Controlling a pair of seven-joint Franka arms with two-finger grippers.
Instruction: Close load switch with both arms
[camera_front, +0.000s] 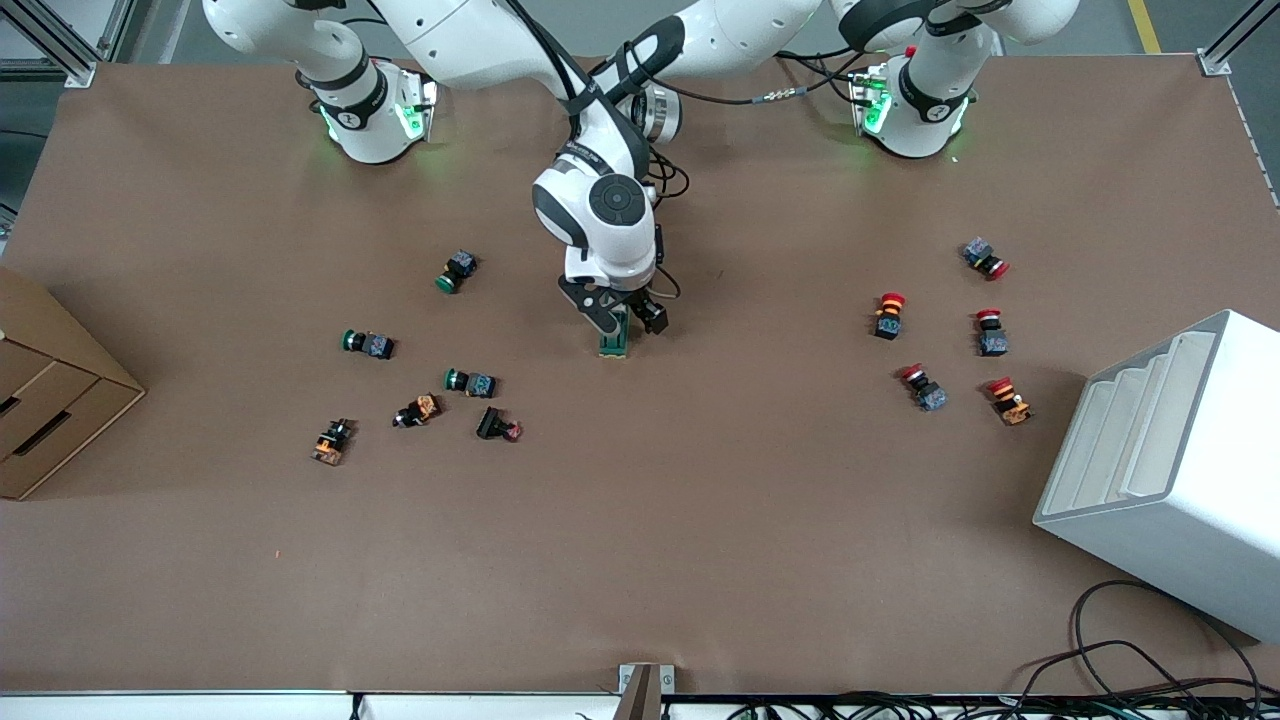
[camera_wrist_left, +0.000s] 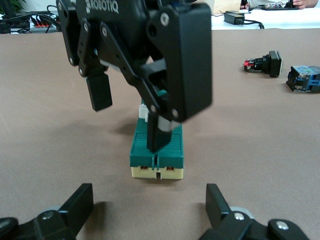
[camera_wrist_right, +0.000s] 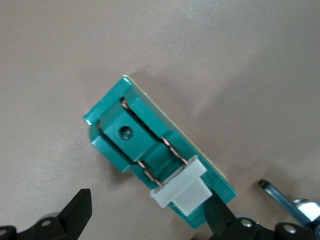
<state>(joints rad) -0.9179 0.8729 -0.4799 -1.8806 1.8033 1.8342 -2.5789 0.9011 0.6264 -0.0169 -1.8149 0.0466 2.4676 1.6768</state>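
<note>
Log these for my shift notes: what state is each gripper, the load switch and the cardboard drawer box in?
Right gripper: open, over the load switch, one finger down at its top.
Left gripper: open, low at the table, facing the switch's end, holding nothing.
Load switch: flat on the table, not clamped; cannot tell if closed.
Cardboard drawer box: drawers look pushed in.

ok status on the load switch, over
Right pincer open, low over load switch. Left pincer open, low beside it, facing its end. Switch flat on table, nothing blocking.
</note>
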